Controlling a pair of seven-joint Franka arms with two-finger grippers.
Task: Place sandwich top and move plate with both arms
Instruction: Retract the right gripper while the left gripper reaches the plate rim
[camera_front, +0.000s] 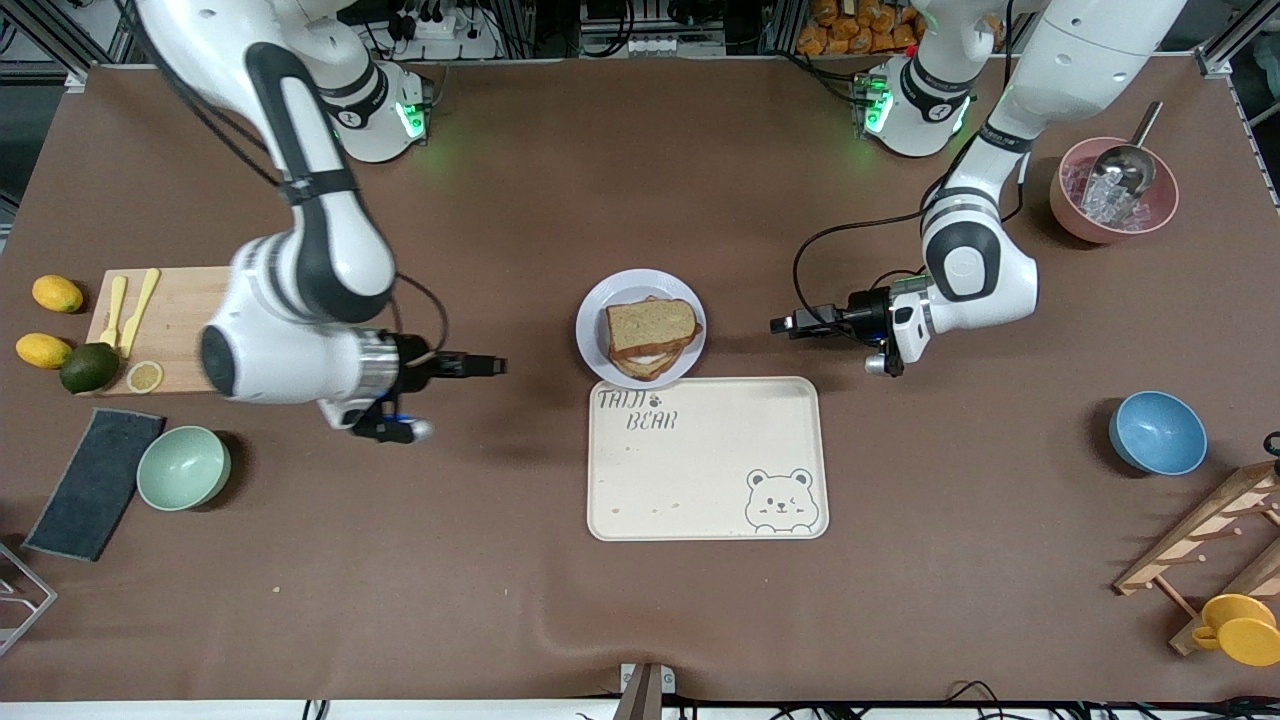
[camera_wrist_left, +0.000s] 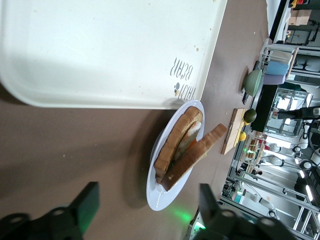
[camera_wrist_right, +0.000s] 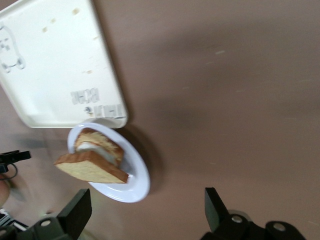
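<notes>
The plate (camera_front: 592, 322) sits mid-table, touching the tray's edge that is farther from the front camera. On it lies a sandwich, with the sandwich top (camera_front: 650, 322) resting slightly askew on the lower slice. My left gripper (camera_front: 778, 324) is open and empty, low over the table toward the left arm's end of the plate, pointing at it. My right gripper (camera_front: 500, 366) is open and empty, well above the table toward the right arm's end of the plate. The left wrist view shows the plate (camera_wrist_left: 165, 192) and sandwich top (camera_wrist_left: 200, 152) between my left gripper's fingers (camera_wrist_left: 85, 207). The right wrist view shows the plate (camera_wrist_right: 135, 185) and sandwich top (camera_wrist_right: 90, 169).
A cream bear tray (camera_front: 705, 460) lies nearer the front camera than the plate. A cutting board (camera_front: 175, 315) with lemons and an avocado, a mint bowl (camera_front: 183, 467) and a dark cloth are at the right arm's end. A blue bowl (camera_front: 1157, 432), a pink ice bowl (camera_front: 1113, 190) and a wooden rack are at the left arm's end.
</notes>
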